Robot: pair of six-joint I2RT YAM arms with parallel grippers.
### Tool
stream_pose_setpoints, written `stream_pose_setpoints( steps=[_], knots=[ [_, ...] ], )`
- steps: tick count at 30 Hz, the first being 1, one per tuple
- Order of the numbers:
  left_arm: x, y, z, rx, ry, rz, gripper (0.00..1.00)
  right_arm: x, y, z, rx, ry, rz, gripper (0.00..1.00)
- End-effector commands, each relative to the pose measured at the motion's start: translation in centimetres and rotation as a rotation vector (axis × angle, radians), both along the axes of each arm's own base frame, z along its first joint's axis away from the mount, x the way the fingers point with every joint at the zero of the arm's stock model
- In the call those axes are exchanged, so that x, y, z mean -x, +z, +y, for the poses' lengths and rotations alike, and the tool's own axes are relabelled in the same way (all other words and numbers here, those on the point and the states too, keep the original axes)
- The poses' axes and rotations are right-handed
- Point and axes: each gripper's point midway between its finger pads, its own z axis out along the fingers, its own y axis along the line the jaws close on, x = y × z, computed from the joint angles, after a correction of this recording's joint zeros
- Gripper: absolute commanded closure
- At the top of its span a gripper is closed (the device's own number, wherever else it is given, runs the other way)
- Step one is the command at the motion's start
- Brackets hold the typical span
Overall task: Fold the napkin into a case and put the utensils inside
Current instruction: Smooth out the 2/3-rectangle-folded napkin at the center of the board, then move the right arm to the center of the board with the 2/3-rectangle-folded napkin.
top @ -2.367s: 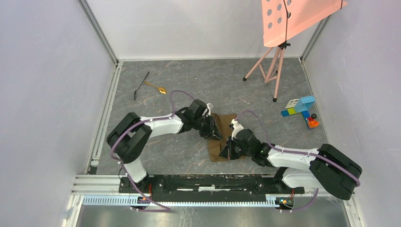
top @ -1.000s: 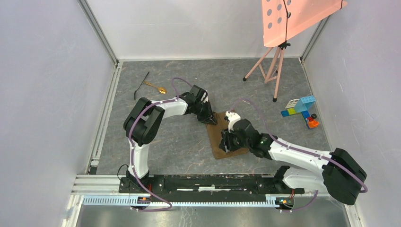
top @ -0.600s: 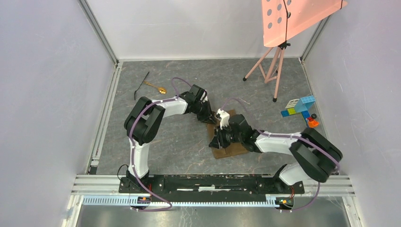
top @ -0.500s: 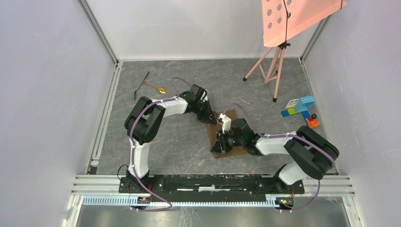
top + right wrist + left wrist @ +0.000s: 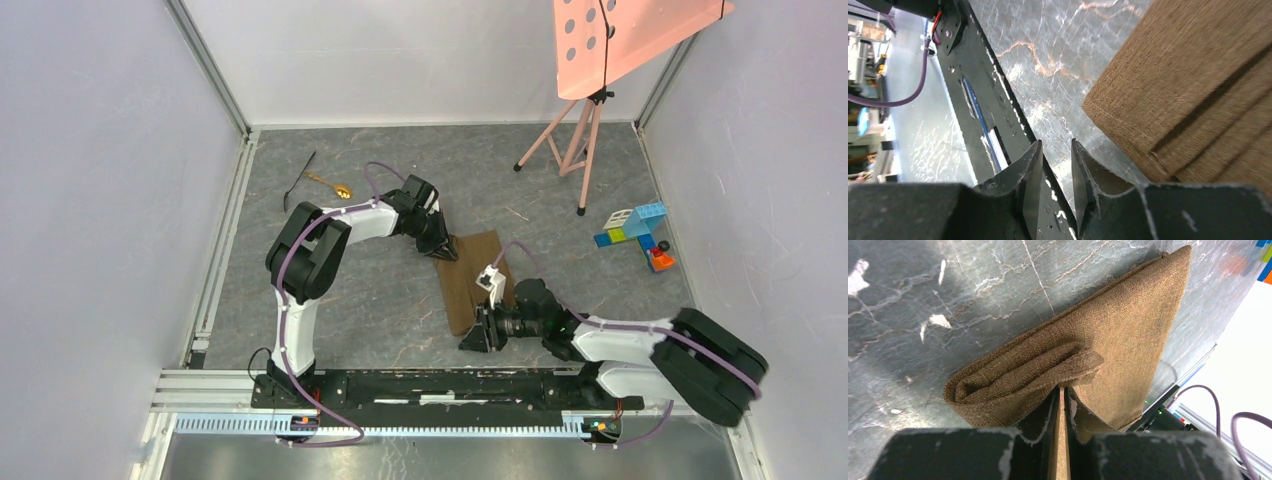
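Observation:
The brown napkin [image 5: 477, 281] lies folded into a narrow oblong case on the grey table. My left gripper [image 5: 446, 251] is shut on a layer of the cloth at its far left corner. In the left wrist view [image 5: 1060, 389] brown cloth [image 5: 1128, 335] shows between the closed jaws and a rolled fold bulges ahead. My right gripper [image 5: 477, 338] sits just off the cloth's near end, jaws a little apart and empty [image 5: 1057, 148]; the layered cloth edge [image 5: 1198, 85] is to its right. The gold spoon [image 5: 336, 188] and the thin black utensil [image 5: 298, 180] lie together at the far left.
A pink tripod stand [image 5: 583, 125] with a perforated pink panel [image 5: 630, 35] stands at the back right. Coloured toy blocks [image 5: 636, 231] lie at the right. A black rail [image 5: 440, 385] runs along the near edge, close under my right gripper [image 5: 973, 100].
My right gripper has drawn back off the cloth towards the near edge and now sits past its near end. The cloth lies much as before. My left gripper has moved to the far corner.

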Motion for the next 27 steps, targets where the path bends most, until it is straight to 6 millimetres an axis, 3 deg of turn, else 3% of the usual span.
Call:
stream_pose_setpoints(
  steps=[1,5,8,13,17,20,23,25,27],
  knots=[
    [-1.1,-0.1,1.1,-0.075,-0.020,-0.066,0.84,-2.8,2.6,-1.0,0.065,-0.049,-0.114,0.65],
    [-0.4,3.8,-0.5,0.022,-0.062,-0.092,0.74,-8.9,3.7,-5.1,0.207,-0.225,-0.212,0.58],
    [0.1,7.3,-1.2,0.087,-0.084,-0.124,0.64,-11.4,2.5,-7.6,0.340,-0.292,-0.183,0.59],
    [1.7,12.8,-0.8,0.159,-0.116,-0.193,0.49,-12.8,0.5,-8.0,0.429,-0.305,-0.197,0.70],
    [3.7,15.0,0.8,0.164,-0.124,-0.238,0.45,-11.8,-1.1,-7.9,0.450,-0.340,-0.164,0.78],
    [5.3,15.4,2.3,0.147,-0.121,-0.262,0.42,-10.6,-1.9,-6.3,0.405,-0.375,-0.144,0.79],
    [7.0,14.6,4.4,0.087,-0.105,-0.268,0.40,-8.1,-2.4,-3.1,0.327,-0.354,-0.090,0.79],
    [8.1,13.7,5.7,0.050,-0.092,-0.260,0.39,-6.7,-1.5,0.0,0.235,-0.291,-0.053,0.78],
    [9.3,13.1,6.7,0.034,-0.079,-0.245,0.38,-5.8,1.0,3.3,0.107,-0.193,-0.046,0.77]
  ],
)
